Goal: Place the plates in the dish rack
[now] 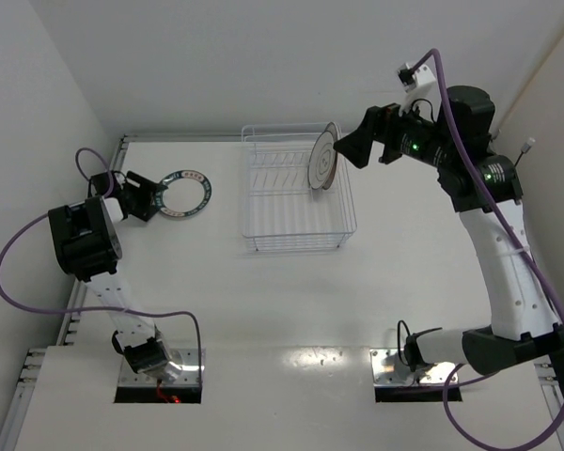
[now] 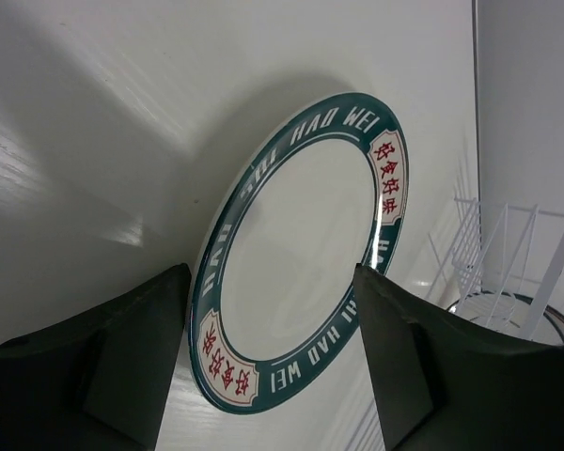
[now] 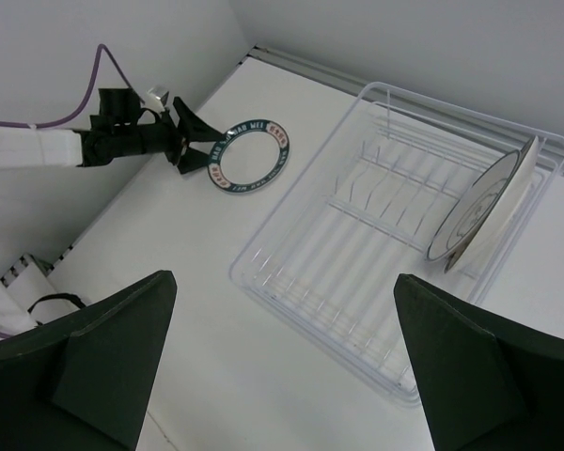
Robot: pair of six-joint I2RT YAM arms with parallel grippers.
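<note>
Fingers (image 2: pixel 122 366) of the left jaws stood spread, one on each side of the near rim of the green-rimmed plate (image 2: pixel 301 254). The plate's white centre showed in the gap between them. Whether either finger touched the rim could not be told. The plate carried a dark green band with white lettering and cream panels of red characters. It lay close to the far left corner of the counter (image 1: pixel 263 310). The left arm (image 1: pixel 86 240) reached out to it along the left edge.

The right jaws stood spread wide, with nothing between their fingers (image 3: pixel 94 357). Seen from above, they hung just to the right of two plates standing in the dish rack (image 1: pixel 296 246). Whether they touched the plates could not be told. The grey-rimmed plate (image 3: pixel 470 211) stood on edge with a white plate (image 3: pixel 524 178) close behind it. Both were tilted the same way and leaned together among the prongs at the rack's right end, toward its far corner.

The dish rack sat against the far edge of the counter, about midway along it and well apart from the green-rimmed plate. The right arm (image 1: pixel 508 263) rose from the near edge and bent over toward the rack.
</note>
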